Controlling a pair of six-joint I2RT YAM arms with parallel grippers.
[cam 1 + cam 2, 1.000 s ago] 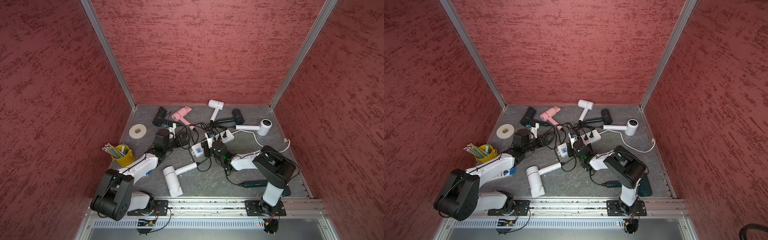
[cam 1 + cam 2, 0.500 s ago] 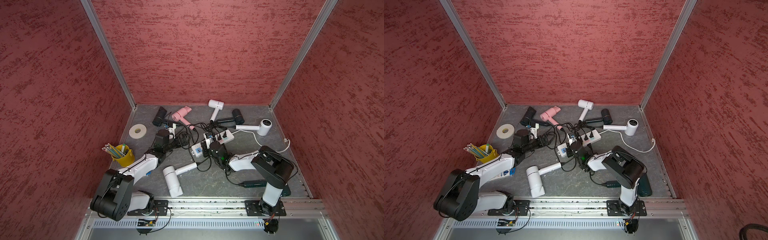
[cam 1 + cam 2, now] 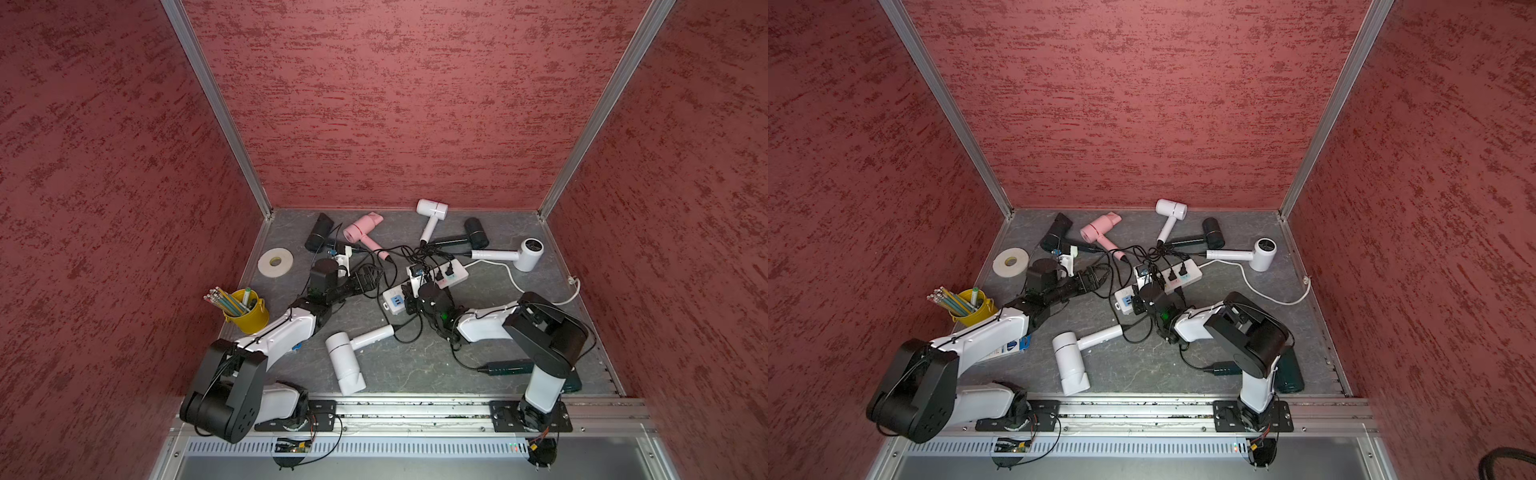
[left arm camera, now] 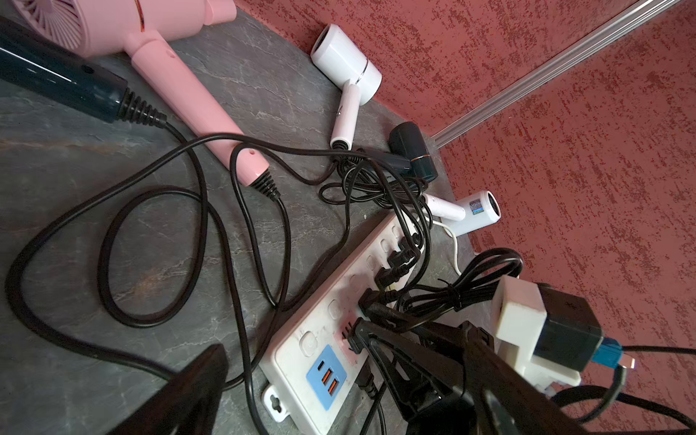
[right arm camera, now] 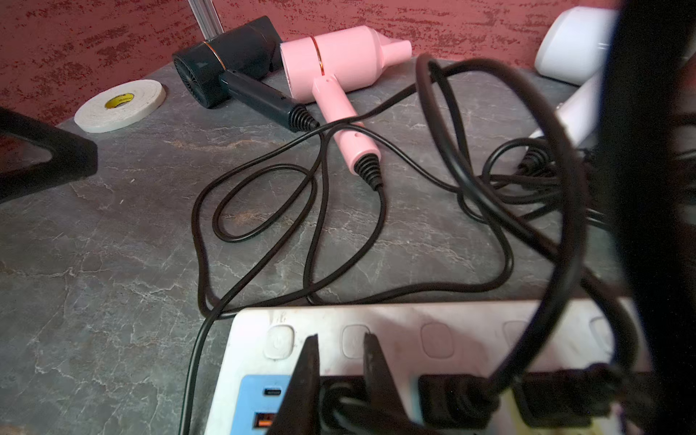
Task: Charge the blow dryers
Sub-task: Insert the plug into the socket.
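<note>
Right hand [image 5: 341, 361]: I find the fingers nearly closed, pinching a black plug [image 5: 339, 391] at the socket just beside the blue USB panel [image 5: 260, 403] of the power strip [image 3: 455, 272]. I cannot tell whether the plug is fully seated. A second plug [image 5: 455, 399] sits in the next socket along.

Left hand [image 3: 1096, 277]: the fingers are spread fully and hold nothing. It hangs well above the loose cords [image 5: 263, 211], at 9 o'clock of the strip.

I take dryer positions from the strip, which lies mid-bench [image 3: 415, 374]:
- black dryer [image 3: 318, 232] at 11 o'clock
- pink dryer [image 3: 361, 226] between 11 and 12 o'clock, just beside the black one
- white dryer [image 3: 432, 208] at 12 o'clock, against the back wall
- second black dryer [image 3: 476, 232] at 1 o'clock
- round-faced white dryer [image 3: 528, 253] at 2 o'clock
- large white dryer [image 3: 345, 361] at 7 o'clock, near the front rail
- dark green dryer [image 3: 507, 368] at 5 o'clock, partly hidden under the right arm

I cannot trace the gripped plug through the tangle to any one dryer.

Other items: a tape roll [image 3: 275, 261] lies at 10 o'clock. A yellow cup of pencils [image 3: 245, 311] stands at 9 o'clock, by the bench edge.
</note>
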